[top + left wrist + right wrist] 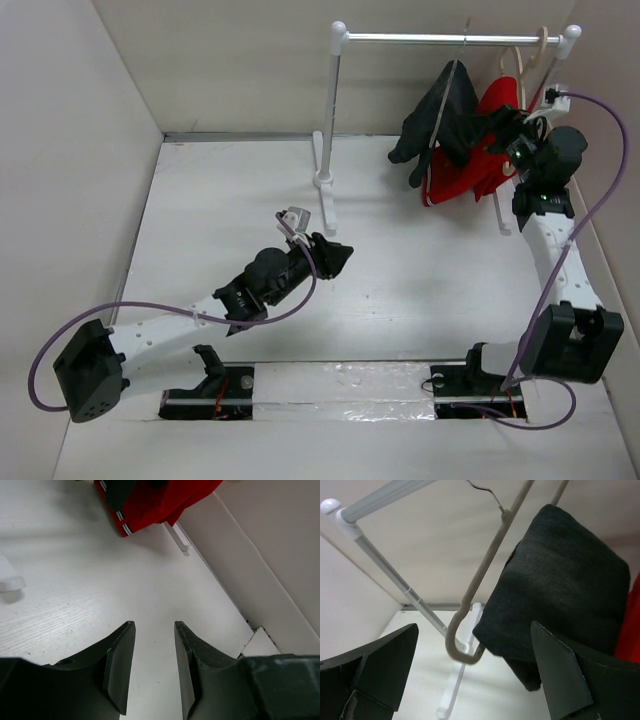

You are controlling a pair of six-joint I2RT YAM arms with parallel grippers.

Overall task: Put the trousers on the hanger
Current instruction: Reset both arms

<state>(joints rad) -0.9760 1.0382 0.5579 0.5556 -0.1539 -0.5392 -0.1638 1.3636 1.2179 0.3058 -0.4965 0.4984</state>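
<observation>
The black trousers (450, 120) hang folded over the thin grey hanger (461, 55), which hooks on the rack's rail. In the right wrist view the trousers (560, 585) drape over the hanger's lower bar, and the hanger's (470, 605) bent end loop shows bare to their left. My right gripper (512, 135) is raised beside the garments. Its jaws (475, 625) stand wide open, framing the loop and the trousers' lower edge, and grip nothing. My left gripper (338, 256) hovers well above the middle of the table, open (154, 624), with only bare table between its fingers.
A white clothes rack (331, 120) with a metal rail (450, 39) stands at the back. Red shorts (480, 155) on a cream hanger hang just right of the trousers, also in the left wrist view (150, 502). White walls close in on the left, back and right.
</observation>
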